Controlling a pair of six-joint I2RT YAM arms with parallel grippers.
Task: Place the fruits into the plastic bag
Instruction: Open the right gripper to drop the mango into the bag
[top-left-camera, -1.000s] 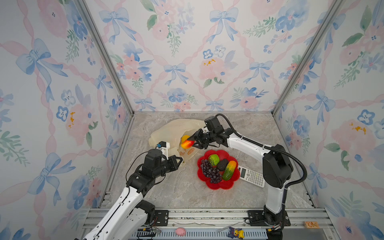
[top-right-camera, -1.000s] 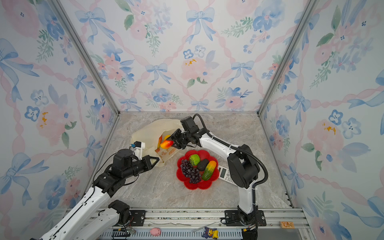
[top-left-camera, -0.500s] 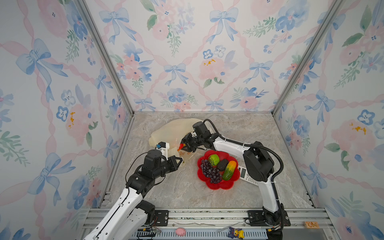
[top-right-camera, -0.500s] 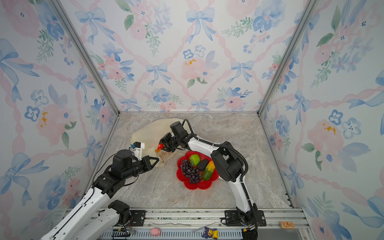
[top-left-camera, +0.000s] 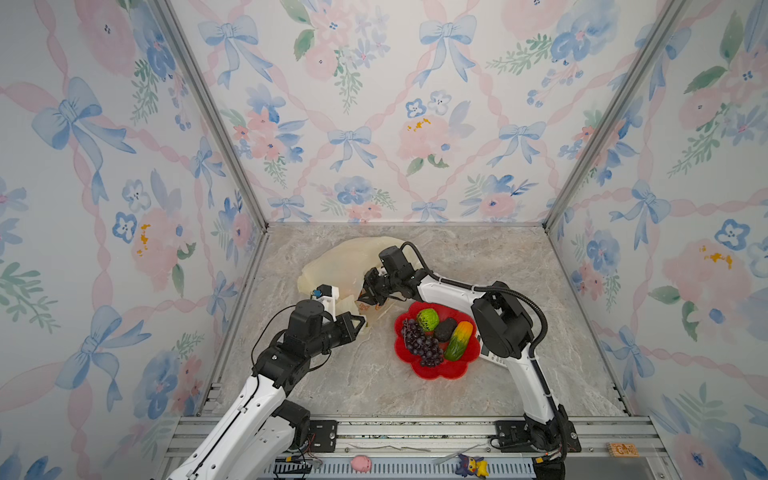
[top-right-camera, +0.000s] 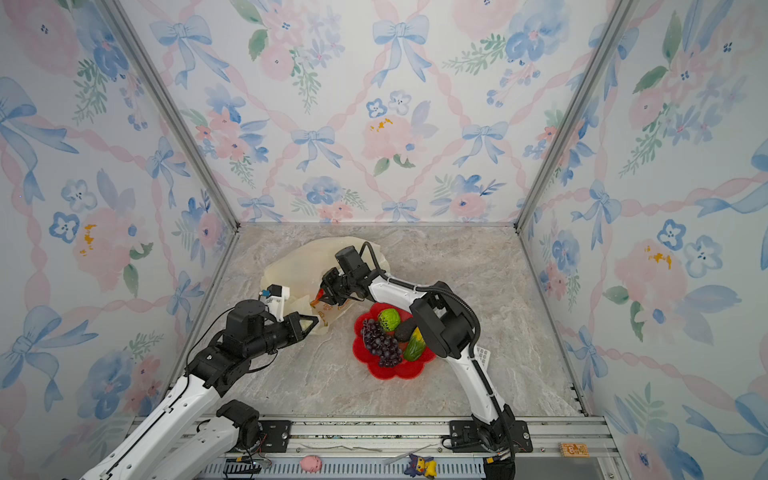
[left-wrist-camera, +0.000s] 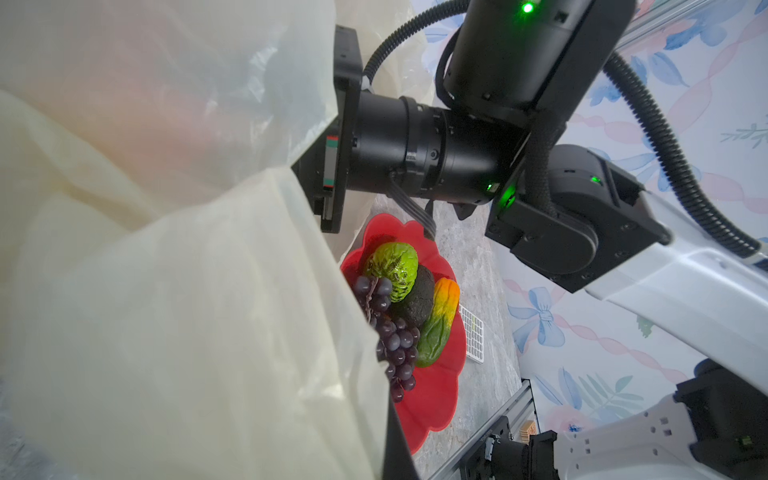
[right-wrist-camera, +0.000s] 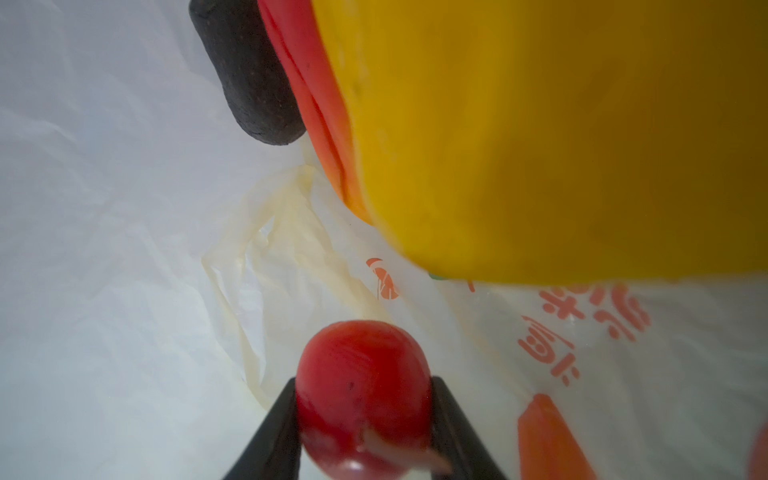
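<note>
Right fingers (right-wrist-camera: 270, 436) moved into the plastic bag (right-wrist-camera: 124, 249), red fruit (right-wrist-camera: 361, 374) pinched between.

Pale-yellow bag (top-left-camera: 345, 266), orange print, red dish (top-left-camera: 453, 371), purple grapes (top-left-camera: 419, 345), red fruit (right-wrist-camera: 361, 386)

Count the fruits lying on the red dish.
4: green ball at the back, dark avocado beside it, green-orange mango right, grape bunch left; more could hide underneath.

Table (top-left-camera: 478, 266): grey marbled top, bare toward the front and the right.
Bag (top-left-camera: 340, 264): pale and crinkled, lying left of the middle toward the back.
Dish (top-left-camera: 436, 374): red, flower-shaped, flat near the middle, just beside the bag.
Calculator (top-right-camera: 483, 356): white, flat, at the dish's right edge, partly hidden.
</note>
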